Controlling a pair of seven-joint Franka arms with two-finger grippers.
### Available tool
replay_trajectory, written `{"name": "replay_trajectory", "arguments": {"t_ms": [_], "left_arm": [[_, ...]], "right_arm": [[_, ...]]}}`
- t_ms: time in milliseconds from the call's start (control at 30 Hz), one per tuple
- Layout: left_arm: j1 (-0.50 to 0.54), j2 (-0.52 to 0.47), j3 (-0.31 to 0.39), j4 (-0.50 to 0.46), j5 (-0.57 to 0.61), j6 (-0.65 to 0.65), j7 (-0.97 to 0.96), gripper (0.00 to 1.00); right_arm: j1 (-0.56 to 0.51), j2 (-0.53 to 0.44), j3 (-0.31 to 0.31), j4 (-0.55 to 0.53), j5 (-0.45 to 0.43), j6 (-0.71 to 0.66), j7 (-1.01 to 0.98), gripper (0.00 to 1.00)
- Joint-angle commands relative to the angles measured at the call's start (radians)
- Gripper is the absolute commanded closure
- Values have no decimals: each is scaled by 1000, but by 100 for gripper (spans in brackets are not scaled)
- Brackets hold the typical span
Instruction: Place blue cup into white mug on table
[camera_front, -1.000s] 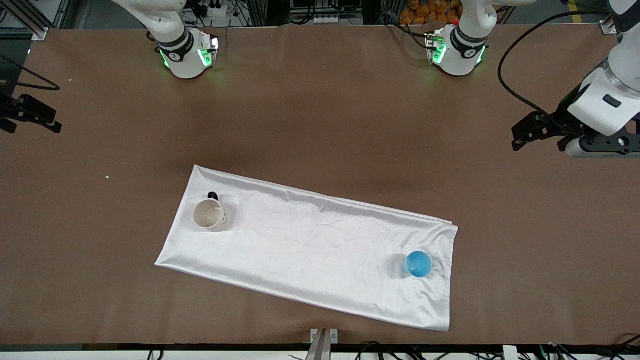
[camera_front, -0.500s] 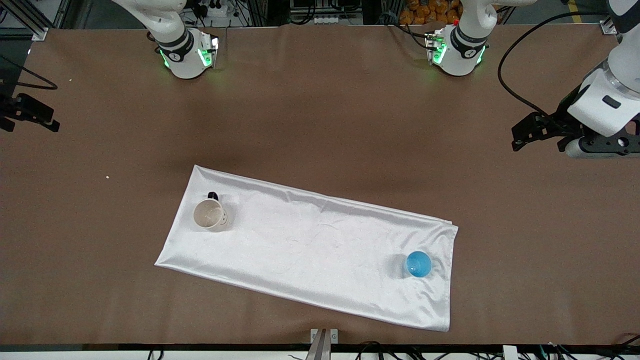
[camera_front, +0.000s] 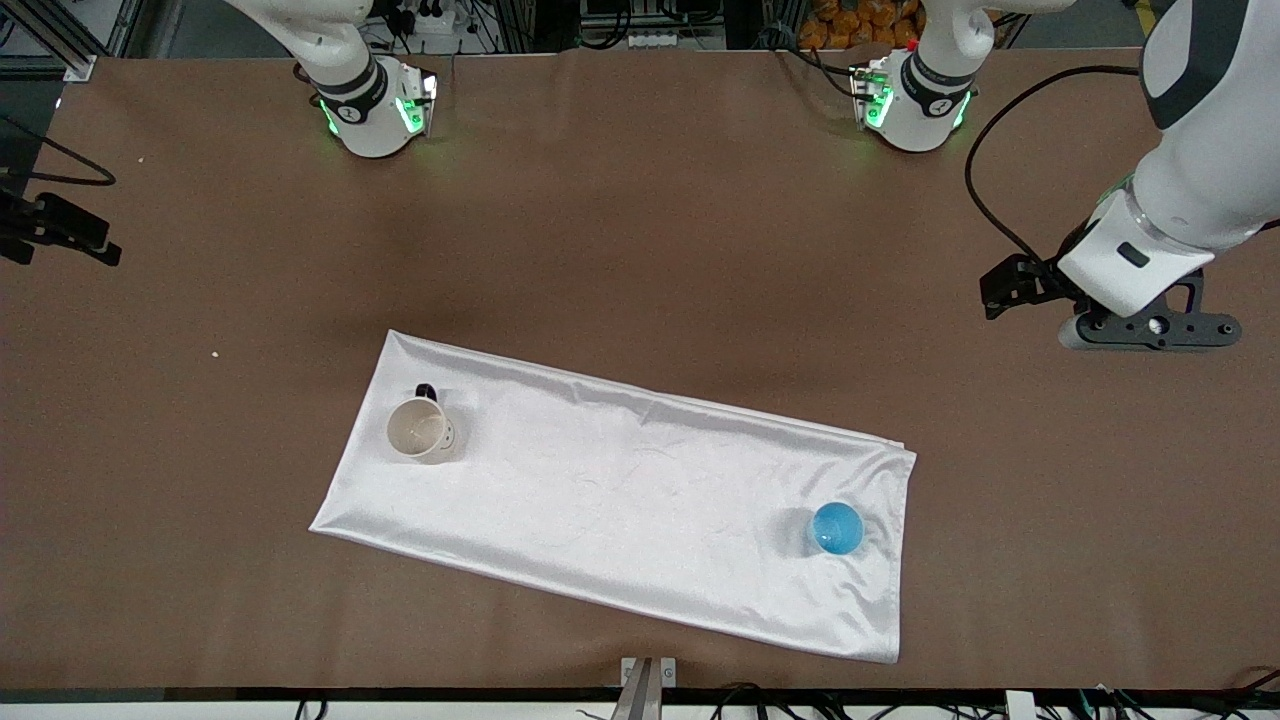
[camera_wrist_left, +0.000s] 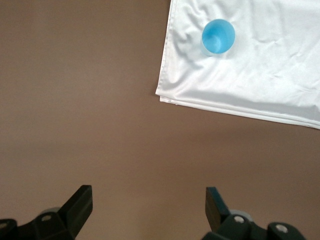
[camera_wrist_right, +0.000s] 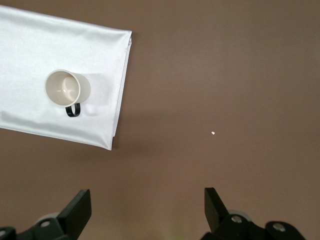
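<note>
The cup (camera_front: 836, 528) is seen as a small round bright-blue vessel without handle, upright, mouth up, on the white cloth (camera_front: 620, 490) near the cloth's corner at the left arm's end. The mug (camera_front: 418, 428), white with an off-white inside and a small black handle, is set upright on the same cloth at the right arm's end, well apart from the cup. Wide bare brown surface (camera_front: 700, 250) is left around the cloth on every side.

The left pincer (camera_wrist_left: 149, 210) is held wide over bare surface, with nothing between its fingers. The right pincer (camera_wrist_right: 147, 207), barely caught at the front view's edge, is shown wide and empty only in its wrist view, where a small white speck (camera_wrist_right: 213, 133) is also seen.
</note>
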Motion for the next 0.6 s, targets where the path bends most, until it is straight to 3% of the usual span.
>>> {"name": "replay_trajectory", "arguments": {"t_ms": [0,167,567], "left_arm": [[-4,7,-2,15,30,-9,-4,0],[-5,30,-2,17,30,-2,-4,0],[-62,145,-4,24,26,92,-5,0]], "right_arm": [[-9,16,10,-4,34,-10,0,0],[-12,21,9,-36,74,-2,0,0],[-7,44,9,-46,79,1,1,0]]}}
